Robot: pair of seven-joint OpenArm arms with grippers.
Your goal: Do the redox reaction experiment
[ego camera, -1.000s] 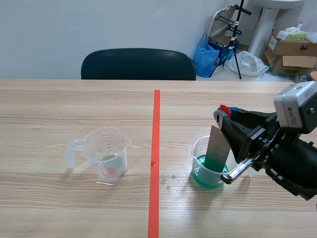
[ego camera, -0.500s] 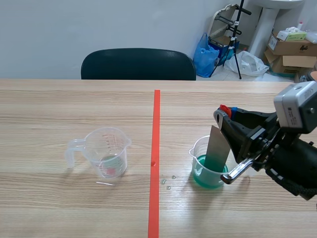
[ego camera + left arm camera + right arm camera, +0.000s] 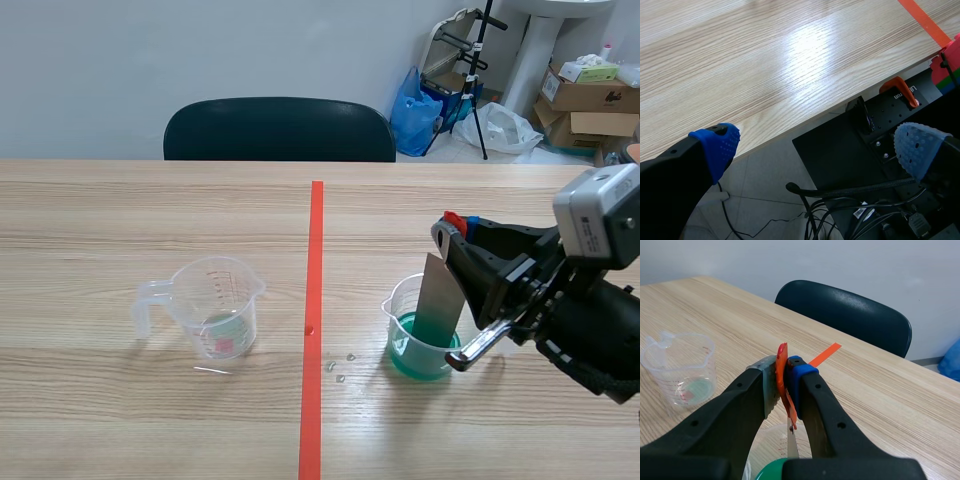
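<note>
Black right hand (image 3: 452, 225) pinches metal strip (image 3: 438, 295) standing in beaker (image 3: 400, 322).

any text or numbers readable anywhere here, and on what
Nothing can be read in full.
measuring jug: red scale marks and numbers, too small to read.
orange clamp ahead of the left gripper: white lettering on its black bar, too blurred to read.
cardboard boxes at the back: dark print, too small to read.
metal strip and beaker: no text visible.
</note>
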